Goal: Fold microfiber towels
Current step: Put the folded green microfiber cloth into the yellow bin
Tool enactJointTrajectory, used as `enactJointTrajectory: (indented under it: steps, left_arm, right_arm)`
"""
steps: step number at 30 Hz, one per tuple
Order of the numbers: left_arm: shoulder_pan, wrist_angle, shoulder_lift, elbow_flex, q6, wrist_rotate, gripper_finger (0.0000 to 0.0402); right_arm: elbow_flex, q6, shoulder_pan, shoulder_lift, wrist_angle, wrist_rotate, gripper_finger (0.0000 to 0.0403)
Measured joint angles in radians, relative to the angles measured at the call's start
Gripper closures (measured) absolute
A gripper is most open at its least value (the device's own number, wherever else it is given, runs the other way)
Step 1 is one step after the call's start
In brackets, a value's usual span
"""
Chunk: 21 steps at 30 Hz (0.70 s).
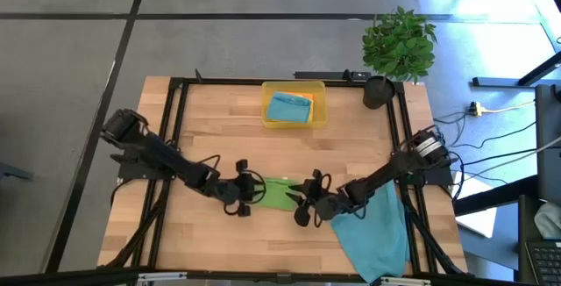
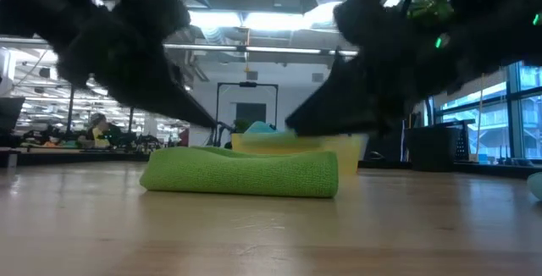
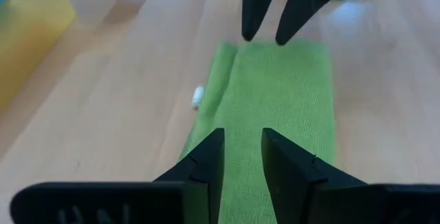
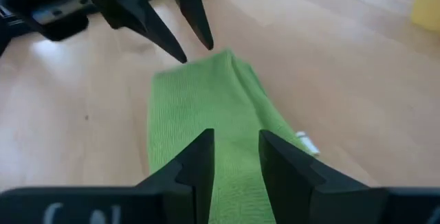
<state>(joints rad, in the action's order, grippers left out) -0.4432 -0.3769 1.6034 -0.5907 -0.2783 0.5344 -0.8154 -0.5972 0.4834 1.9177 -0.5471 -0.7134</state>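
A green microfiber towel (image 1: pixel 279 193) lies folded into a narrow strip on the table's near middle, flat on its underside (image 2: pixel 241 173). My left gripper (image 3: pixel 243 133) hovers open over the towel's left end. My right gripper (image 4: pixel 236 135) hovers open over its right end. Each gripper's fingers point slantwise down at the other's, with the green cloth (image 3: pixel 282 93) showing between them. A teal-blue towel (image 1: pixel 372 229) lies spread at the near right, under my right arm. A second teal-blue towel (image 1: pixel 285 106), with an orange one beside it, sits in the tray.
A translucent yellow tray (image 1: pixel 317 115) stands at the far middle of the table. A potted plant (image 1: pixel 399 49) stands at the far right corner. Bare wood stretches to the left of the green towel and between it and the tray.
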Motion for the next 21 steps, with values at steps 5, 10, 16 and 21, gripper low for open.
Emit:
enactJointTrajectory:
  steps: [5, 10, 16, 21]
  left_arm:
    - [0.033, -0.063, 0.117, 0.000, 0.000, 0.024, 0.0315]
    - [0.081, -0.092, 0.197, 0.000, -0.027, 0.035, 0.0315]
    - [0.075, -0.089, 0.184, -0.001, 0.023, 0.025, 0.0315]
    - [0.033, -0.082, 0.081, 0.001, 0.116, 0.019, 0.0315]
  right_arm:
    - [0.000, -0.008, -0.034, 0.094, -0.056, 0.000, 0.0287]
    - [0.001, -0.055, -0.068, 0.132, -0.055, 0.000, 0.0287]
    - [0.000, -0.056, -0.075, 0.141, -0.058, 0.004, 0.0287]
    - [0.000, -0.078, -0.075, 0.141, -0.056, 0.007, 0.0287]
